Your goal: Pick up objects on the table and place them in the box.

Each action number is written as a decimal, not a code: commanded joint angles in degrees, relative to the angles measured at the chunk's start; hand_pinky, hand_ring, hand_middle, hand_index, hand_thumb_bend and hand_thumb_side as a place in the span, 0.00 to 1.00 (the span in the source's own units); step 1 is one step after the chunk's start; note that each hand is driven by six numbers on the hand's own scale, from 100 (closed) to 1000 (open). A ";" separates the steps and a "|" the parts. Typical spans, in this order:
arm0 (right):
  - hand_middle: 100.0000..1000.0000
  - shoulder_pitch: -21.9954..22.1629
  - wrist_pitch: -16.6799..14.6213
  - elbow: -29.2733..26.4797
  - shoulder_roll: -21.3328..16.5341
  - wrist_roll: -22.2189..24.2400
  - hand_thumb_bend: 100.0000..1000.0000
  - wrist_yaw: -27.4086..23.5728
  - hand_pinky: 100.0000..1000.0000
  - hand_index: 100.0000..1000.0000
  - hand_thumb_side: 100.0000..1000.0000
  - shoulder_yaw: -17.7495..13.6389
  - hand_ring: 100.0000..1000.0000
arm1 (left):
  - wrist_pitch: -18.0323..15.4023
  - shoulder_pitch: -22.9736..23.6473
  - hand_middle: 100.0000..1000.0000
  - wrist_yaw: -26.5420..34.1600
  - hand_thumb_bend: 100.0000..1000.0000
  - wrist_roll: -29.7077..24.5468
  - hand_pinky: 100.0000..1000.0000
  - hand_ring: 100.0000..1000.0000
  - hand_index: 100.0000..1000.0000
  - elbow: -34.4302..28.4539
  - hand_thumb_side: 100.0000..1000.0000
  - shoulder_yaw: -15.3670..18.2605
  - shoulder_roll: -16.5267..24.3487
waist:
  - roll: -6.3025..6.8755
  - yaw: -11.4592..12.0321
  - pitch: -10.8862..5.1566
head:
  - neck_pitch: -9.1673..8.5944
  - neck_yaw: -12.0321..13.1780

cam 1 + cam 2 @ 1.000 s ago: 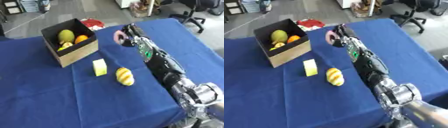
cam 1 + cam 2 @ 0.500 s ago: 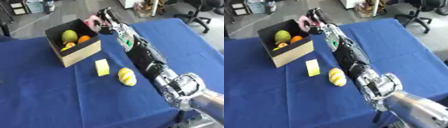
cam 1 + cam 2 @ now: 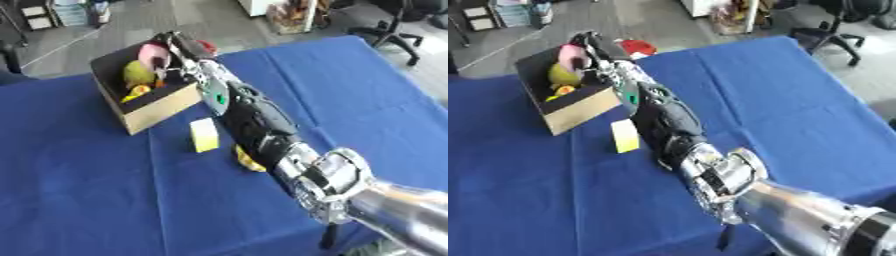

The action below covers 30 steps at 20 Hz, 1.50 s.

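- Here, the table (image 3: 79, 200), under a blue cloth, fills most of both views and lies askew, its far edge running up toward the right.
- The right arm (image 3: 262, 135), black with a silver joint near the lower right, stretches from the near right corner diagonally across the table to the far left.
- The box (image 3: 144, 102), cardboard outside and black inside, stands open near the far left edge of the table, one corner turned toward the camera.
- The right hand (image 3: 175, 50) is over the box's open top, fingers curled round a pink object (image 3: 154, 55) that it holds above the inside of the box.
- Whether the pink object touches the fruit below it cannot be told.
- A yellow-green fruit (image 3: 136, 74) lies inside the box, just left of the hand.
- Smaller yellow and orange pieces (image 3: 136, 91) lie low in the box against its near wall.
- A pale yellow block (image 3: 204, 135) lies flat on the cloth just in front of the box's right corner, apart from it and beside the arm.
- A yellow object (image 3: 248, 159) lies on the cloth nearer the camera than the block, mostly hidden under the forearm.
- Something red (image 3: 636, 47) shows just past the table's far edge, behind the box.
- The left hand shows in neither view.
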 commanded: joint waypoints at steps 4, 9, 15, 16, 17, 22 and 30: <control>0.70 -1.20 -0.93 -1.86 -0.04 0.94 0.00 2.57 0.79 0.89 0.16 0.64 0.72 | 0.06 -0.68 0.58 -0.27 0.02 -0.25 0.73 0.58 0.77 -1.27 0.54 0.07 0.26 | 0.31 -0.11 -1.05 | 0.22 -0.39; 0.80 -1.41 -2.12 -2.60 -0.15 2.34 0.00 5.35 0.83 0.98 0.32 1.68 0.78 | 0.09 -0.59 0.58 -0.36 0.02 -0.35 0.74 0.58 0.78 -1.24 0.55 0.11 0.27 | 0.17 -0.27 -1.15 | 0.22 -0.58; 0.89 -1.46 -5.47 -3.08 -0.72 7.59 0.00 7.91 0.87 1.00 0.31 1.76 0.83 | 0.09 -0.45 0.58 -0.51 0.01 -0.33 0.74 0.58 0.78 -1.21 0.55 0.20 0.31 | 0.09 -0.49 -1.20 | 0.22 -0.75; 0.89 -1.46 -5.90 -3.47 -0.94 8.07 0.00 7.72 0.87 1.00 0.30 1.79 0.84 | 0.10 -0.42 0.58 -0.55 0.01 -0.30 0.74 0.58 0.78 -1.18 0.55 0.25 0.32 | 0.06 -0.56 -1.20 | 0.22 -0.82; 0.89 -1.50 -6.59 -3.96 -1.32 8.66 0.00 7.29 0.87 1.00 0.30 2.03 0.84 | 0.09 -0.41 0.58 -0.58 0.01 -0.27 0.74 0.58 0.78 -1.17 0.55 0.30 0.34 | -0.03 -0.67 -1.19 | 0.22 -0.85; 0.84 0.91 -17.08 -12.15 -7.24 17.12 0.00 -5.22 0.87 1.00 0.22 6.96 0.82 | 0.06 0.20 0.58 -1.24 0.01 0.33 0.74 0.58 0.78 -0.86 0.56 1.07 1.40 | -1.22 -2.21 -1.40 | 0.22 0.17; 0.86 13.05 -21.13 -30.42 -17.80 34.27 0.00 -29.03 0.88 1.00 0.13 14.99 0.84 | -0.08 0.83 0.58 -1.89 0.01 0.92 0.74 0.58 0.78 -0.63 0.56 1.74 2.33 | -2.54 -3.93 -1.68 | 0.22 2.01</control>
